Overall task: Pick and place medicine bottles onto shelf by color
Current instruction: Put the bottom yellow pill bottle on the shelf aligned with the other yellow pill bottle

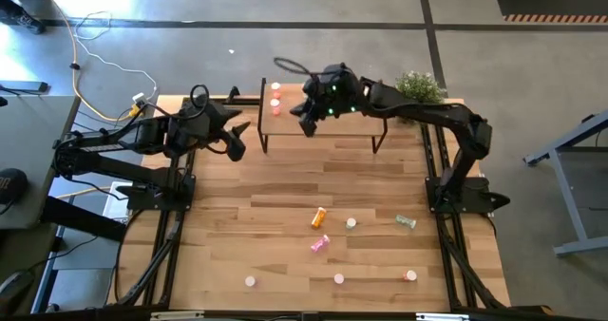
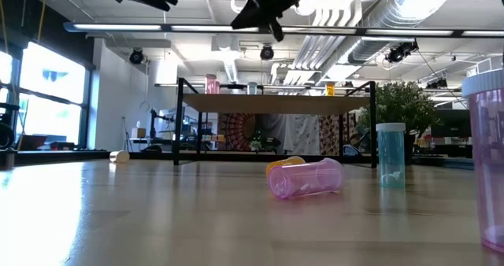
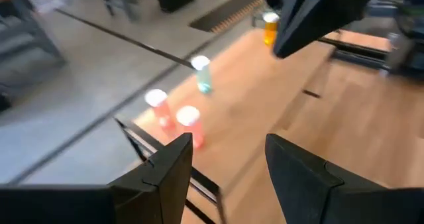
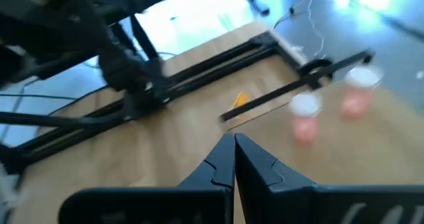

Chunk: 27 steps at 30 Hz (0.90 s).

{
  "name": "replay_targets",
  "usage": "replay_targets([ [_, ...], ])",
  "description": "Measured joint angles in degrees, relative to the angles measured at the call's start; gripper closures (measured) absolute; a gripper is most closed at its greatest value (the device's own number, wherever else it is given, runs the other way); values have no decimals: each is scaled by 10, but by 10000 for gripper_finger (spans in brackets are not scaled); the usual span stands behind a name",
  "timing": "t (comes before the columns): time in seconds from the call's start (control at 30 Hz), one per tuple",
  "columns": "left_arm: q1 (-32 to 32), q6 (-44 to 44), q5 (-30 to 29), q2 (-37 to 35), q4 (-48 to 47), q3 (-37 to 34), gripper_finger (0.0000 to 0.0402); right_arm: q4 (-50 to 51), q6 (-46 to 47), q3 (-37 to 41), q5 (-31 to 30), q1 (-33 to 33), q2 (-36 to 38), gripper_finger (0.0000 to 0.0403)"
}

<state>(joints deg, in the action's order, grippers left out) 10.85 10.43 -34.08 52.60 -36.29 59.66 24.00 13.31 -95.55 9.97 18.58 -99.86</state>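
Note:
The shelf [image 1: 323,122] stands at the table's far side on thin black legs. Two red medicine bottles [image 1: 275,95] stand upright on its left end, also seen in the right wrist view [image 4: 305,118]. A green bottle [image 3: 202,73] and an orange bottle [image 3: 270,26] stand farther along the board. My right gripper [image 4: 234,144] hovers shut above the shelf's left half with nothing in it. My left gripper [image 3: 228,164] hangs open in the air just left of the shelf, nothing between its fingers.
Loose bottles are scattered on the near half of the table: an orange one [image 1: 320,217] and a pink one [image 1: 319,244] lying down, a green one [image 1: 406,222], and several small ones near the front edge [image 1: 338,279]. A potted plant [image 1: 418,85] stands at the far right.

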Motion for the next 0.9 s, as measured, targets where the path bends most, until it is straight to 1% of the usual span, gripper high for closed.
replay_targets([
  [0.07, -2, 15, 33, -3, 1, -9, 222, 32, 19, 0, -16, -20, 9, 403],
  [0.13, -8, 18, 56, -15, 10, -37, 222, 71, 44, 0, -47, -44, 12, 403],
  [0.23, -22, 45, 68, -39, 50, -85, 222, 126, 92, 0, -87, -80, 12, 403],
  [0.3, -32, 61, 79, -60, 78, -114, 222, 136, 120, 0, -104, -103, 12, 403],
  [0.47, -52, 87, 83, -99, 112, -166, 222, 167, 182, 0, -114, -150, 13, 403],
  [0.63, -74, 90, 102, -120, 120, -193, 222, 236, 232, 0, -169, -191, 13, 403],
  [0.7, -84, 90, 115, -126, 129, -198, 222, 268, 250, 0, -180, -206, 15, 403],
  [0.9, -117, 76, 119, -133, 159, -198, 222, 348, 273, 0, -221, -243, 30, 403],
])
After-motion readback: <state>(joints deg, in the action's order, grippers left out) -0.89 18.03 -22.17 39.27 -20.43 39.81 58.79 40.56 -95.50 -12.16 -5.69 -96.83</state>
